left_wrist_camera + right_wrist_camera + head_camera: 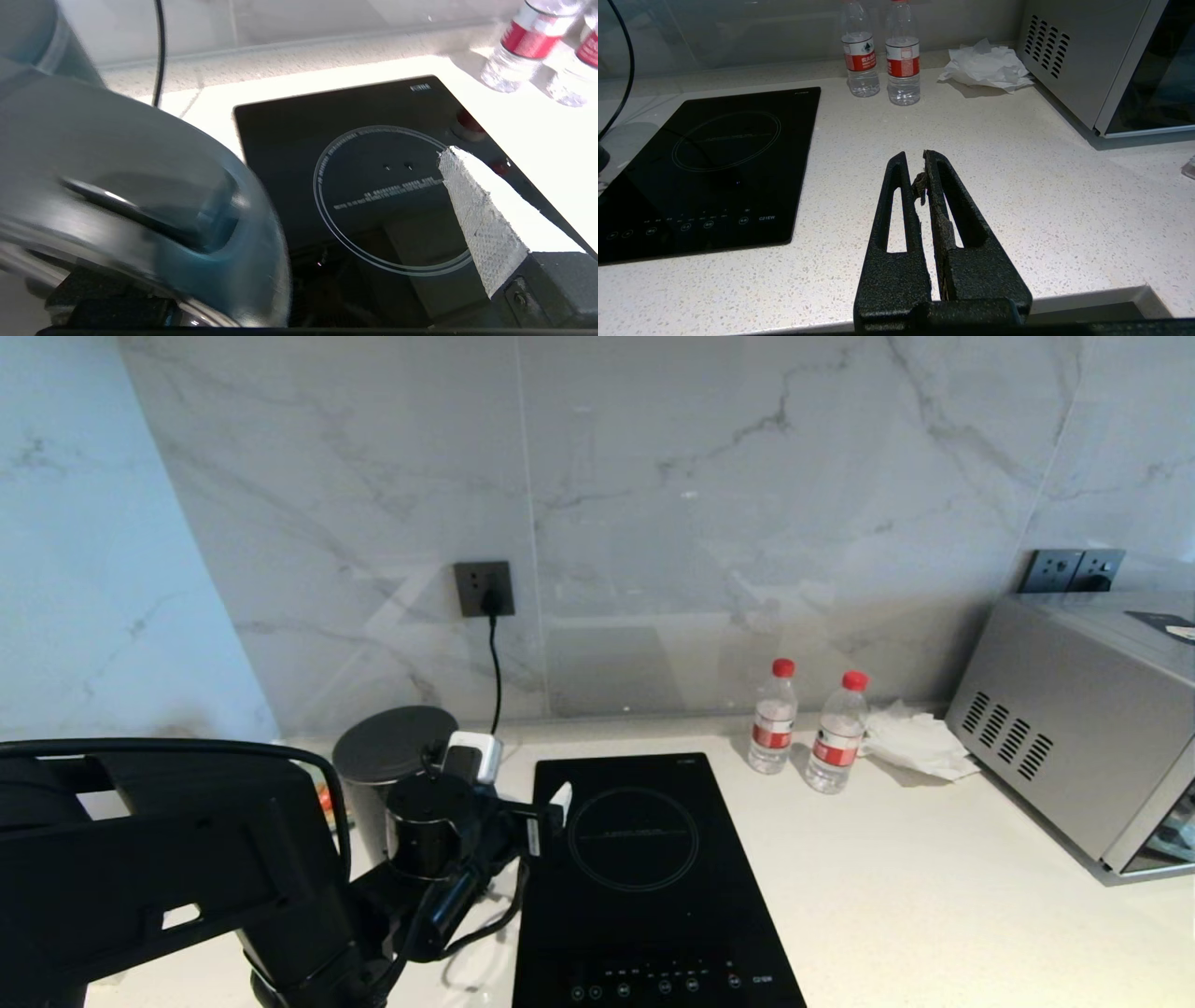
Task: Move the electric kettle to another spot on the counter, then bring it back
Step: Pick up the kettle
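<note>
Metallic grey shell: electric kettle (387, 775), matte grey lid, stands at the counter's (915, 887) left rear, just left of the induction hob (644, 877), partly behind the left arm.
Cord: black lead runs from the wall socket (484, 588) down behind the kettle; whether the kettle sits on a base cannot be seen.
Left gripper (523, 812): jaws spread wide, gripping nothing; it sits right of the kettle, over the hob's near-left edge. One white textured fingertip (472, 205) shows in the left wrist view, the kettle (117, 196) looming blurred beside it.
Right gripper (920, 186): fingers pressed together, empty, parked above bare counter right of the hob.
Handling, judged: rigid body, slick glossy wall likely to slip under pads; weight depends on water inside, unknown. Tall, so it could tip if pushed high up.
Hold point, judged: the loop handle, or across the body low down, kept upright.
Hidden: handle position not made out in any view; kettle's lower half covered by the arm in the head view; contact between fingers and kettle cannot be told.
Other items: two water bottles (803, 728), crumpled paper (920, 737), microwave (1083, 728), well apart to the right.
</note>
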You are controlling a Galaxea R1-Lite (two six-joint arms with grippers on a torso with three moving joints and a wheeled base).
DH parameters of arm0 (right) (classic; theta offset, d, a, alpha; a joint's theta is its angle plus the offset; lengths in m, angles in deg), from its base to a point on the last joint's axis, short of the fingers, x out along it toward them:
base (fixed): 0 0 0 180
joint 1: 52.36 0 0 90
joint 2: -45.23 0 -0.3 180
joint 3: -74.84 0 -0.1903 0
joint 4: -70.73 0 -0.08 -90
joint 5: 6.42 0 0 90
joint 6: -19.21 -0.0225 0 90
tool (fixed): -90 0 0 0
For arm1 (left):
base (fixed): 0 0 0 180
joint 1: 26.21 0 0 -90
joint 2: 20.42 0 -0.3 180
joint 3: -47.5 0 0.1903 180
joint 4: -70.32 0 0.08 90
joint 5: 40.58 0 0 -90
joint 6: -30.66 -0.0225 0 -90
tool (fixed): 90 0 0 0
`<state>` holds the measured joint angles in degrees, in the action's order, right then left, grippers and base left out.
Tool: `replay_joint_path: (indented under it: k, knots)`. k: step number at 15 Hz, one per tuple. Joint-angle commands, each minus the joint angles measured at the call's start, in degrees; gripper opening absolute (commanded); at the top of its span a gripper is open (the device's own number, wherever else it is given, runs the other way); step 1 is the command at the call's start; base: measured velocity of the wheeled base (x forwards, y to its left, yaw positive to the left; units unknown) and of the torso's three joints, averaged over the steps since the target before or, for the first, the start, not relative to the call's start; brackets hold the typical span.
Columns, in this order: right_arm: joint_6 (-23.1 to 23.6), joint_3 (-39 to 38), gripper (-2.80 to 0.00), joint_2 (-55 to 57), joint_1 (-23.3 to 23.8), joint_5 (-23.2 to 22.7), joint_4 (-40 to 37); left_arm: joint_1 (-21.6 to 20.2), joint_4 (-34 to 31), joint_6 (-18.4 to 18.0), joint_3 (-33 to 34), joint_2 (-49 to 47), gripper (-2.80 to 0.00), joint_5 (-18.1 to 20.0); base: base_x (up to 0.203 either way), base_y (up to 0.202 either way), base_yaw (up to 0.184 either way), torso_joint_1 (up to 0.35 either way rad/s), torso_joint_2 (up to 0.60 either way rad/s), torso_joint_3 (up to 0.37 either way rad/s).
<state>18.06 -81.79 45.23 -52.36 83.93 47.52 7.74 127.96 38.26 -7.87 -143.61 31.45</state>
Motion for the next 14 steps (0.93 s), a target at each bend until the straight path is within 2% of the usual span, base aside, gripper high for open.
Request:
replay_joint_path:
  k: [1,14]
  knots:
    - [0.00,0.00,-2.80,0.00,0.00,0.00,0.02,-0.74,0.56,0.05,-0.08,0.48,0.00,-0.14,0.000,0.000,0.000,0.000,0.00,0.000]
    - [0.00,0.00,-2.80,0.00,0.00,0.00,0.02,-1.96,0.98,0.14,0.80,0.41,0.00,-0.40,0.000,0.000,0.000,0.000,0.00,0.000]
